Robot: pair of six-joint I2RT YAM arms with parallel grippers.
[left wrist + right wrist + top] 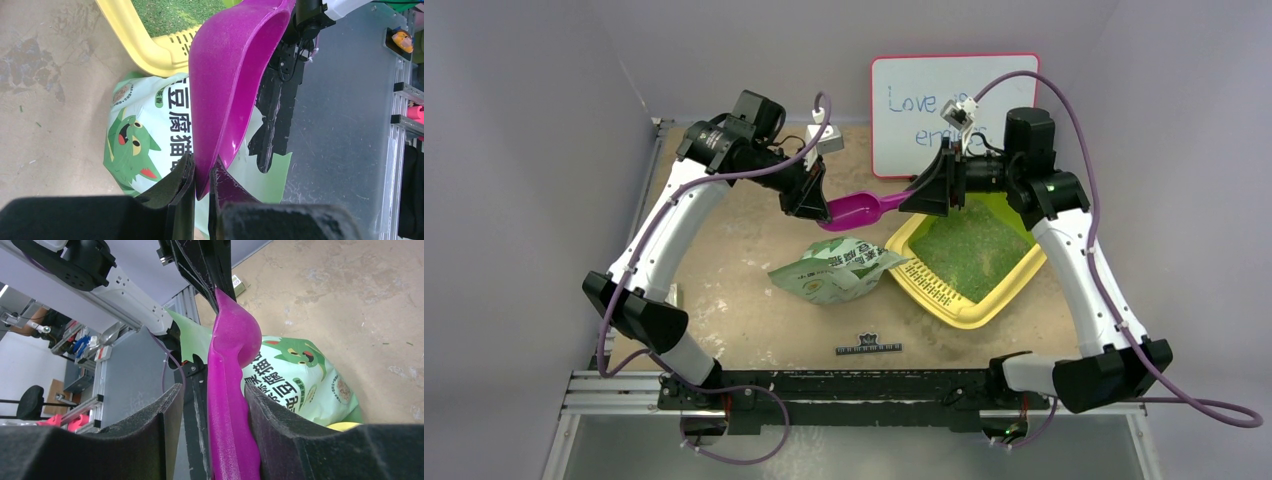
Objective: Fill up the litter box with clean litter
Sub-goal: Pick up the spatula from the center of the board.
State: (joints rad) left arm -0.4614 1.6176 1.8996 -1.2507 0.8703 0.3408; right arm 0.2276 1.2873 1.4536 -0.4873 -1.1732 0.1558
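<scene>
The yellow litter box [954, 305] sits right of centre with green clean litter [969, 245] spread over its floor. Its slotted end [165, 47] and some litter [170, 12] show in the left wrist view. A magenta scoop [856, 210] hangs level in the air between the two grippers, left of the box's far corner. My left gripper [809, 200] is shut on the tip of the scoop's bowl [230, 85]. My right gripper [212, 390] straddles the handle [230, 405]. The handle lies against one finger [280, 425], with a gap to the other.
A pale green litter bag [834, 270] with a cat print lies on the table below the scoop, touching the box's near-left side. A red-framed whiteboard [924, 100] leans on the back wall behind the right gripper. A small black clip [869, 347] lies near the front edge.
</scene>
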